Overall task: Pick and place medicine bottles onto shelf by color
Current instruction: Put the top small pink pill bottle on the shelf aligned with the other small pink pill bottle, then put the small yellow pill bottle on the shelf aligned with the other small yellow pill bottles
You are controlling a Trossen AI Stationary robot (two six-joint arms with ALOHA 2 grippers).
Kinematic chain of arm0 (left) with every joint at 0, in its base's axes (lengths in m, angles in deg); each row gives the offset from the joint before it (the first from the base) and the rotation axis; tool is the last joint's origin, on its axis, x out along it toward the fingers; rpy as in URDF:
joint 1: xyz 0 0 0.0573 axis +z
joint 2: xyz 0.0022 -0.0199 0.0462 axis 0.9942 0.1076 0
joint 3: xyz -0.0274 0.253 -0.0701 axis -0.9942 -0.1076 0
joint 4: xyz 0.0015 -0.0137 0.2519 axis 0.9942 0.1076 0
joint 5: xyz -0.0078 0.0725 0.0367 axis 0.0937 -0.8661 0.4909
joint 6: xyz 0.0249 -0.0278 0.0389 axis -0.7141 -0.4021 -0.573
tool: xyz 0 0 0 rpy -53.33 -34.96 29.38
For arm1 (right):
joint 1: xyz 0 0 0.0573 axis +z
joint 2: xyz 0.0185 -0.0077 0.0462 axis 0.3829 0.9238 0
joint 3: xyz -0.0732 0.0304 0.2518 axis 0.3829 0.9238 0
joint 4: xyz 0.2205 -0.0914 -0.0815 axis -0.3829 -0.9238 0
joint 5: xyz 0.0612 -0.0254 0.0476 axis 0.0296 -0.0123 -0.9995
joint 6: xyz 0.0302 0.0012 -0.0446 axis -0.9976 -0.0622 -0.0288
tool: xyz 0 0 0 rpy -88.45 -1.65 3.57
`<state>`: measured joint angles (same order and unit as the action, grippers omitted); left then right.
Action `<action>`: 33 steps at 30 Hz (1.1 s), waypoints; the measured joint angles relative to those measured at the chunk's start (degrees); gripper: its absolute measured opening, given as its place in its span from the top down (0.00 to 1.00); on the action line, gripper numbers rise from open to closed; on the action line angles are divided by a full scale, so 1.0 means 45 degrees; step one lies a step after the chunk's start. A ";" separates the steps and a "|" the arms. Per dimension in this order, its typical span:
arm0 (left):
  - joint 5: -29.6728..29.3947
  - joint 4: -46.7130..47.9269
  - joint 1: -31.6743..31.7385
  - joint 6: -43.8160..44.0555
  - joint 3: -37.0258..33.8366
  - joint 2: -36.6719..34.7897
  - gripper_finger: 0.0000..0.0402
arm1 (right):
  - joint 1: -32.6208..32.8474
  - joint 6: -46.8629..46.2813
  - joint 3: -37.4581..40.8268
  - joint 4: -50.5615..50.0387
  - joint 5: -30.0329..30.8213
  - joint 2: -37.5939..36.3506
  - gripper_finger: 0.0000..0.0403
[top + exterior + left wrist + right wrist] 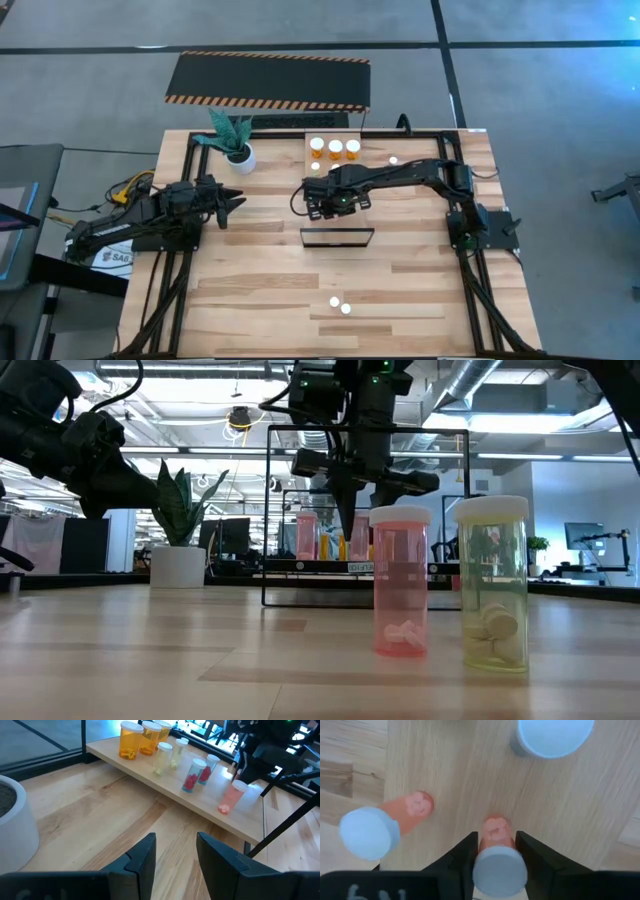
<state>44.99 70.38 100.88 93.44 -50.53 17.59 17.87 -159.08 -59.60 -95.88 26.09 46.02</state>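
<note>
The right pincer (495,851) hangs over the shelf (150,785), near the high view's centre, its fingers on either side of a pink bottle (495,855) that stands on the board; whether they grip it or have let go cannot be told. Another pink bottle (385,827) stands just beside it, with red and purple ones (192,774) next along, then yellowish ones and the orange bottles (137,740) at the board's 12 o'clock end. To finish this placement well, the fingers should part fully and lift straight up, so neither neighbour is clipped. The left pincer (175,860) waits at 9 o'clock, its fingers a little apart and empty, near the white plant pot (240,158). At 6 o'clock on the plank tabletop (250,300), a pink and a yellowish bottle (492,585) are left. Behind lies an open office with exposed ceiling ducts.
</note>
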 joint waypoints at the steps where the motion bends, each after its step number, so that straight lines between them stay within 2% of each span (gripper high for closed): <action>1: 0.0000 0.0000 0.0002 0.0000 -0.0002 0.0003 0.68 | 0.0000 0.0016 0.0015 -0.0009 0.0003 0.0019 0.61; 16: 0.0000 0.0000 0.0005 0.0000 -0.0002 0.0000 0.68 | -0.0066 -0.0122 0.0009 -0.0440 -0.0007 -0.0216 0.37; 33: -0.0006 0.0000 0.0001 0.0000 0.0002 0.0005 0.68 | -0.0258 -0.0390 -0.0014 -0.1976 0.1171 -0.1863 0.34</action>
<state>44.96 70.38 100.89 93.44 -50.53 17.61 16.71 -160.83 -59.67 -104.77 31.37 37.64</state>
